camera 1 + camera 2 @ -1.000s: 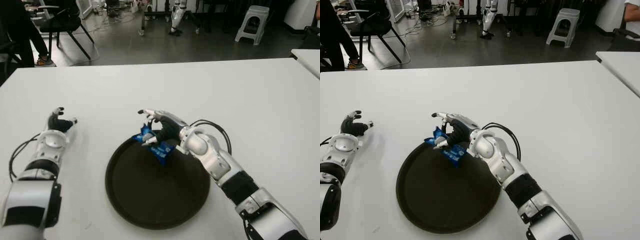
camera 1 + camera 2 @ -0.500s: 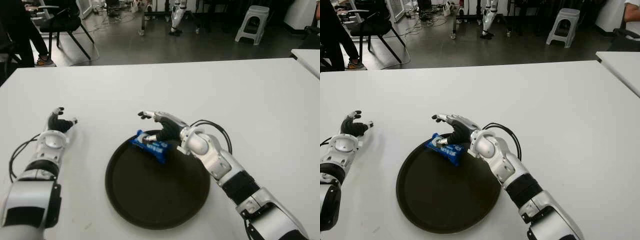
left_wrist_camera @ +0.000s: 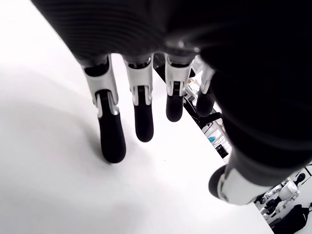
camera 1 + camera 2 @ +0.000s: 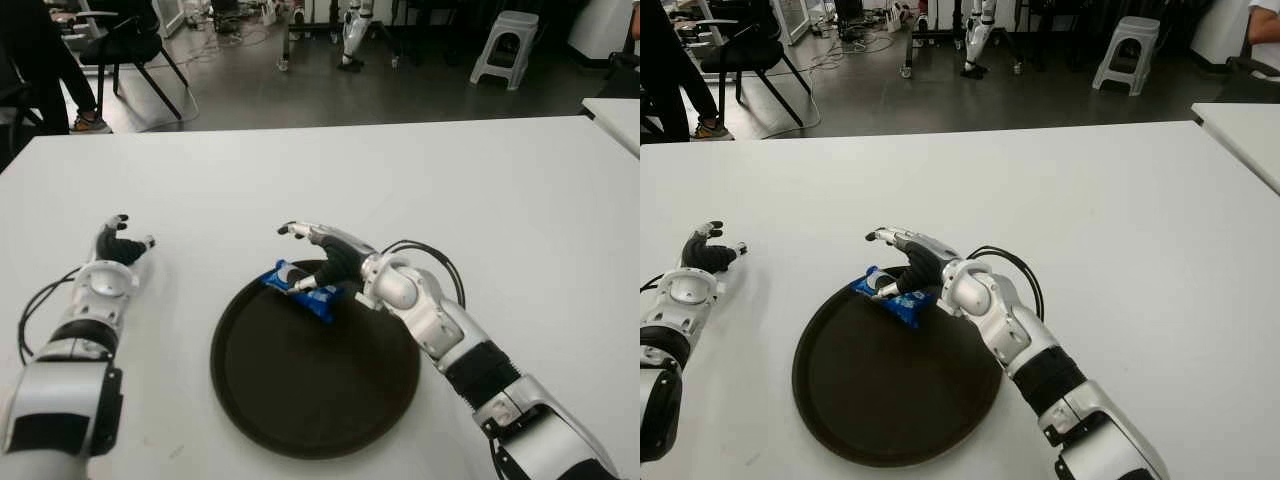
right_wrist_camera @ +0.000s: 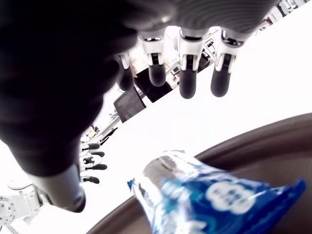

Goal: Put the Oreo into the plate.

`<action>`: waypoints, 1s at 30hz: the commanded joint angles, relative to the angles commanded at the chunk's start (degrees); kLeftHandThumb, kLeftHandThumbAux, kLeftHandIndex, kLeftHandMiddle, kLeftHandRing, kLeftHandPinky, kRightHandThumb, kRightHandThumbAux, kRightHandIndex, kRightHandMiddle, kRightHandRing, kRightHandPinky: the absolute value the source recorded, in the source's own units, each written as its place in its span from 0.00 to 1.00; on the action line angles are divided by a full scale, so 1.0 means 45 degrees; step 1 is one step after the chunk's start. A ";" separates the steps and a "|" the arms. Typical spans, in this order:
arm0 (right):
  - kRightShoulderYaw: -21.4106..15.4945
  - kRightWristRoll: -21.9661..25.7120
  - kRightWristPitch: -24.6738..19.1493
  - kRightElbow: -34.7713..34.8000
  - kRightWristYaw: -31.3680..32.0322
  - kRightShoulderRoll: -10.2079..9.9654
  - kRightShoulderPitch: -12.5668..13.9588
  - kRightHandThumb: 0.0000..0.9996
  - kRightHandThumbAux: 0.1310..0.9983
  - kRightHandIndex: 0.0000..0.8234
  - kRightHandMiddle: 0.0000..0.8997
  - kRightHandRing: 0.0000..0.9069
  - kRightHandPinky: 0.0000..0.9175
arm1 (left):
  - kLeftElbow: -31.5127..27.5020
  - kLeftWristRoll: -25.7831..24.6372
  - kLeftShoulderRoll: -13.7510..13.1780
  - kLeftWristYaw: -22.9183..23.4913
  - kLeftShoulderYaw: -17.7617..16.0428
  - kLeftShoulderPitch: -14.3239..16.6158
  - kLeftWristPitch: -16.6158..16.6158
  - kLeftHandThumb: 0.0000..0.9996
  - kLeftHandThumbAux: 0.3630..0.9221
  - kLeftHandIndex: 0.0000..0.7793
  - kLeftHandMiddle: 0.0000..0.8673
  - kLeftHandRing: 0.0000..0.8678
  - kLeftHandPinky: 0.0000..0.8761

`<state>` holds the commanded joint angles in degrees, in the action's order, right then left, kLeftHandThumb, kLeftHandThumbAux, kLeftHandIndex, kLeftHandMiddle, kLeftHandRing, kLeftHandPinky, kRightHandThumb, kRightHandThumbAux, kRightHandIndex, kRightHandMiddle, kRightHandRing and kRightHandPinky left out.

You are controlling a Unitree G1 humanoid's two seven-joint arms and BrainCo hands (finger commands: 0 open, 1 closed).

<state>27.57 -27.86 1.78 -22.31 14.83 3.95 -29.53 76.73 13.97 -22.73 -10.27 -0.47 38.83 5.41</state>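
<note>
The Oreo (image 4: pixel 299 286), a blue packet, lies flat on the far edge of the round dark plate (image 4: pixel 310 390), one end reaching over the rim. My right hand (image 4: pixel 318 256) hovers just behind and above it, fingers spread and open. In the right wrist view the Oreo (image 5: pixel 214 200) lies loose under the straight fingers (image 5: pixel 187 83), with the thumb off to the side and the plate (image 5: pixel 278 139) beneath. My left hand (image 4: pixel 119 244) shows on the white table to the plate's left, holding nothing. Its fingers (image 3: pixel 111 136) are relaxed above the bare tabletop.
The white table (image 4: pixel 500 190) stretches wide around the plate. A black cable (image 4: pixel 432 256) loops beside my right forearm. Beyond the far edge stand chairs (image 4: pixel 125 45), a grey stool (image 4: pixel 505 45) and a person's legs (image 4: pixel 45 70). A second table's corner (image 4: pixel 615 110) shows at far right.
My right hand has let go of the Oreo: a second ago it held the packet tilted above the rim, and now the packet lies flat on the plate with the fingers opened over it.
</note>
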 joint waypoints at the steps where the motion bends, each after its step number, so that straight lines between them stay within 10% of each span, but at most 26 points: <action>1: -0.0001 -0.0005 0.0010 -0.0013 -0.0021 -0.0002 -0.0002 0.23 0.69 0.00 0.09 0.11 0.15 | -0.0001 0.0002 -0.0001 -0.0001 0.0002 -0.0001 0.0003 0.26 0.64 0.04 0.16 0.22 0.24; 14: -0.0202 0.0046 0.0097 -0.0101 -0.0340 -0.0040 0.0027 0.27 0.70 0.01 0.09 0.10 0.15 | 0.0021 0.0110 -0.0017 -0.0060 0.0114 -0.0001 -0.0079 0.24 0.64 0.04 0.15 0.20 0.22; 30: -0.1727 -0.0448 0.0504 -0.1847 -0.2780 0.1196 -0.1180 0.25 0.62 0.00 0.04 0.06 0.10 | 0.0012 -0.0012 -0.0011 -0.0080 0.0046 -0.0022 0.0012 0.27 0.66 0.05 0.15 0.20 0.23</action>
<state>19.80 -29.87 4.05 -30.62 2.32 9.33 -34.85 76.78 13.91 -22.78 -10.63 -0.26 38.73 5.47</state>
